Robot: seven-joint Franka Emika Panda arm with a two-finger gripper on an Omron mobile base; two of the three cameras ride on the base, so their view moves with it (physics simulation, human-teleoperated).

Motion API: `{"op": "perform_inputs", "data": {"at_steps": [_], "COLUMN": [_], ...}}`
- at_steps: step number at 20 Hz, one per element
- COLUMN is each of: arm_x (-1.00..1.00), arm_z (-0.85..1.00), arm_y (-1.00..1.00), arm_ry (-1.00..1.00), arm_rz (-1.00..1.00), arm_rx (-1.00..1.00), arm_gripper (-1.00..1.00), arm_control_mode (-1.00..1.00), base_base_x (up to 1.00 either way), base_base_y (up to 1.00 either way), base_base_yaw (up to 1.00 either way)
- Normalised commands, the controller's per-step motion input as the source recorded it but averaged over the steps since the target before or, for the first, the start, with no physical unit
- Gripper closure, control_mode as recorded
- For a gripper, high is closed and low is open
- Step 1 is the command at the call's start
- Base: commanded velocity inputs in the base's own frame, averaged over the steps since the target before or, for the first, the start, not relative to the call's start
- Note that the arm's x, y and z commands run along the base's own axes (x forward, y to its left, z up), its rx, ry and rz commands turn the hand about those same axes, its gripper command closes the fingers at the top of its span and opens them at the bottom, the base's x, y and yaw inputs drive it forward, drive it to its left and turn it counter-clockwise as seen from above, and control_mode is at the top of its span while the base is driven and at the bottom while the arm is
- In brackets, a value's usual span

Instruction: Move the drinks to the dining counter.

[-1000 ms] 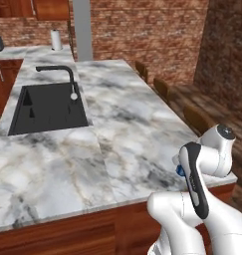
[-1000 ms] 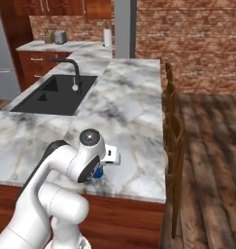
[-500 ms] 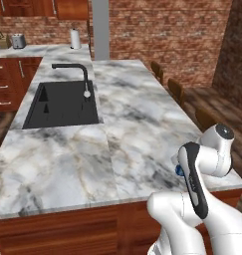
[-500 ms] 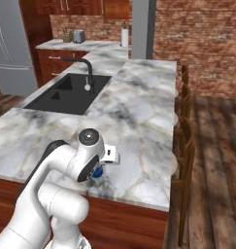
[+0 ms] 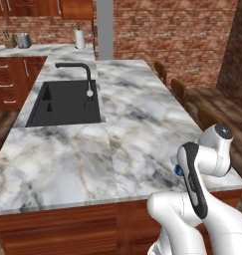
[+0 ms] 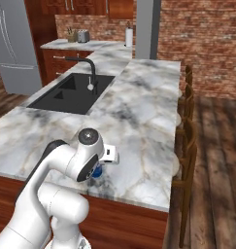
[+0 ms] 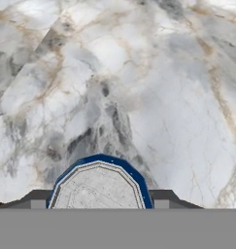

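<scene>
My gripper [image 7: 99, 200] is shut on a drink, the blue-and-white can [image 7: 98, 185]. Its pale ribbed top with a blue rim sits between the two dark fingertips [image 7: 38, 198]. Under the white hand the can shows as a small blue patch [image 5: 178, 171] [image 6: 96, 171], over the near right part of the dining counter [image 5: 137, 114] [image 6: 139, 107]. Veined grey-white marble of the dining counter [image 7: 139, 87] lies below and beyond the can. I cannot tell whether the can touches the marble.
A black inset sink [image 5: 65, 102] [image 6: 73, 92] with a black faucet [image 5: 81, 69] lies in the counter's left half. Wooden chairs [image 6: 187, 121] line its right edge. A grey pillar [image 5: 104, 30] stands at the far end, and a steel fridge [image 6: 15, 44] at the left.
The whole picture has shifted, so the base has driven and the counter now sits more squarely ahead. The arm keeps its pose, with the can still in the gripper.
</scene>
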Motion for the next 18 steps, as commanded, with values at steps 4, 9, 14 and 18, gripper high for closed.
{"op": "perform_inputs", "data": {"at_steps": [4, 9, 14, 18], "arm_x": [0.00, 0.00, 0.07, 0.31], "arm_z": [0.00, 0.00, 0.00, 0.00], "arm_y": [0.00, 0.00, 0.00, 0.00], "arm_ry": [0.00, 0.00, 0.00, 0.00], "arm_rz": [0.00, 0.00, 0.00, 0.00], "arm_rx": [0.00, 0.00, 0.00, 0.00], "arm_gripper": [1.00, 1.00, 1.00, 1.00], "arm_control_mode": [1.00, 1.00, -1.00, -1.00], "base_base_x": [0.01, 0.00, 0.00, 0.00], "base_base_y": [0.00, 0.00, 0.00, 0.00], "base_base_yaw": [0.00, 0.00, 0.00, 0.00]}}
